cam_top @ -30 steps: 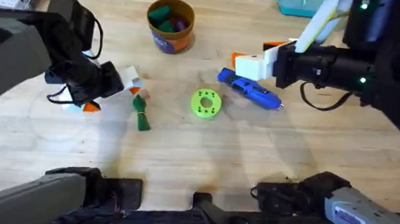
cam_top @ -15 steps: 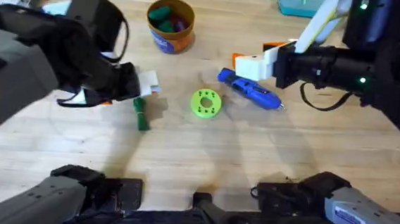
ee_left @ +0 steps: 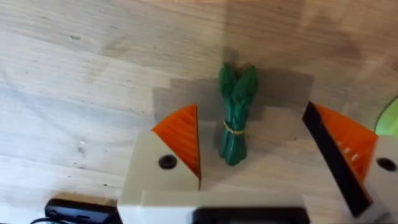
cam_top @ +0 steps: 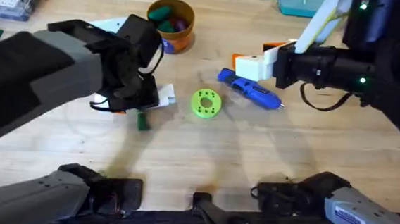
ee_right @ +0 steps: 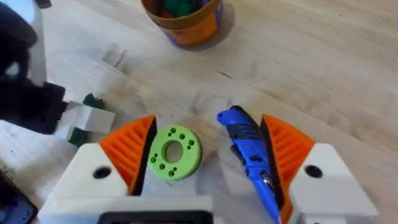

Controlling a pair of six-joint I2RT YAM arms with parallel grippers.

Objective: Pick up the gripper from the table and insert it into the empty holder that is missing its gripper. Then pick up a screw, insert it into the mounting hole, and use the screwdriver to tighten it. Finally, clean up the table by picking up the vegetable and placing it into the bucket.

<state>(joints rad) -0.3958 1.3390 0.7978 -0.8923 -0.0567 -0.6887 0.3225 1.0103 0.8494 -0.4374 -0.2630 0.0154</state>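
The left arm has swung rightward across the table over the last second, and the left gripper (ee_left: 255,165) now sits directly above the vegetable (ee_left: 235,115), jaws spread wide with one orange pad on each side of the stalk and neither pad touching it. In the overhead view the vegetable (cam_top: 142,121) lies flat on the table (cam_top: 204,155), mostly covered by the left gripper (cam_top: 148,103), with just its lower end visible. This shift indicates that the cleanup step is in hand: the gripper is aligned for a grasp but has not closed. The next move likely calls for a short descent and closure across the stalk, which is thin and could slip out if gripped off-centre. The bucket (cam_top: 170,25) stands near, beyond the gripper, and already holds coloured toy pieces. The green disc (cam_top: 205,103) lies just right of the left gripper. Further right, the screwdriver (cam_top: 249,89) rests on the table, unchanged. The right gripper (cam_top: 249,62) has stayed in place above it, jaws open, holding nothing; in the right wrist view the right gripper (ee_right: 208,155) brackets the disc (ee_right: 174,152) and the screwdriver (ee_right: 252,158).
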